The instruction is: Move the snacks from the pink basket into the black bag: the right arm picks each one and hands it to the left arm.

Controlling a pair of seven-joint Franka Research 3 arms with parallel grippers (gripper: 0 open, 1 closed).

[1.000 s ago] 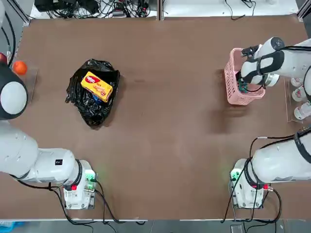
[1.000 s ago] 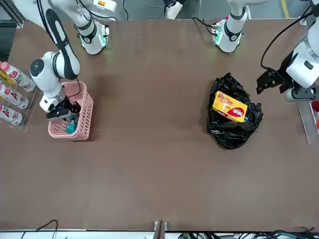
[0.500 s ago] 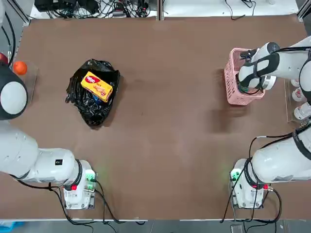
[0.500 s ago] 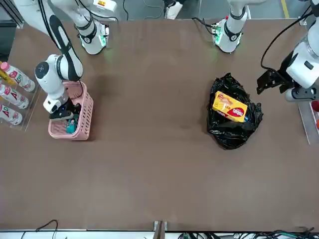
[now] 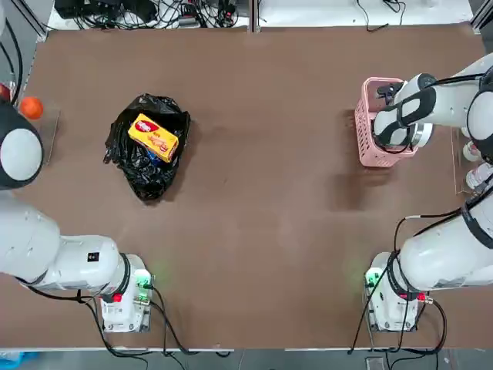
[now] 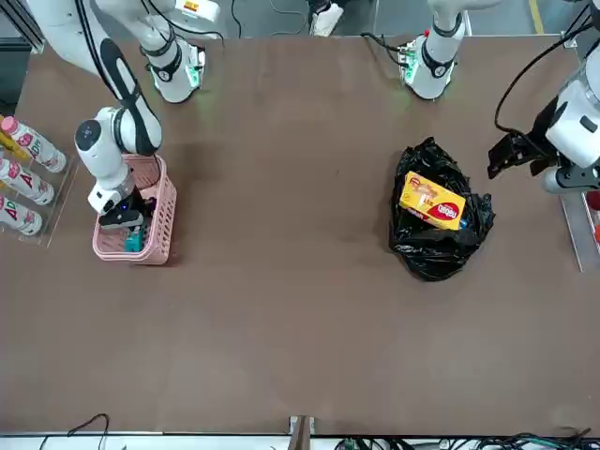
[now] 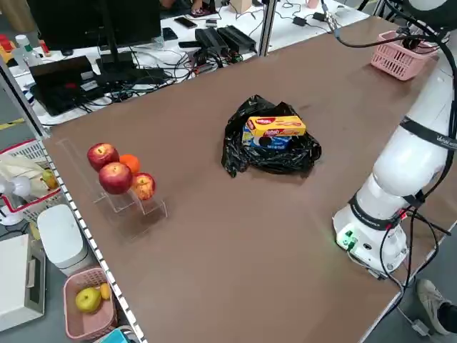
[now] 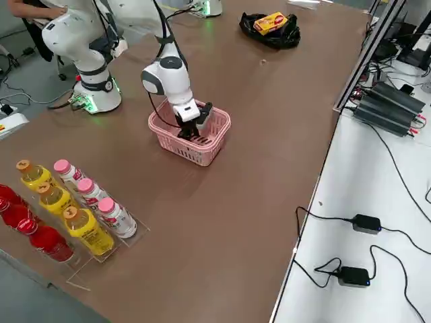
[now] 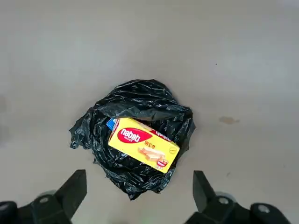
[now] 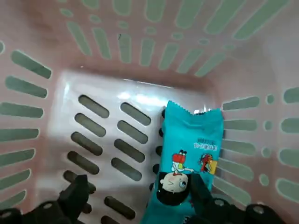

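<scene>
From overhead, the right claw (image 5: 390,132) is reaching down into the pink basket (image 5: 364,131) near the table's right edge, while the yellow packet (image 5: 152,137) is lying on the black bag (image 5: 146,166) toward the left edge. In the right wrist view, the open fingers (image 10: 74,193) are straddling the basket floor, one beside the teal packet (image 10: 187,168). In the left wrist view, the left claw (image 9: 140,193) is hanging open above the bag.

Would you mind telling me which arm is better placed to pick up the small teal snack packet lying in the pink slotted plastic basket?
The right arm, I'd judge. Its claw is open and down inside the pink slotted plastic basket, right over the small teal snack packet. The left claw hangs open above the glossy black plastic bag, across the table.
</scene>
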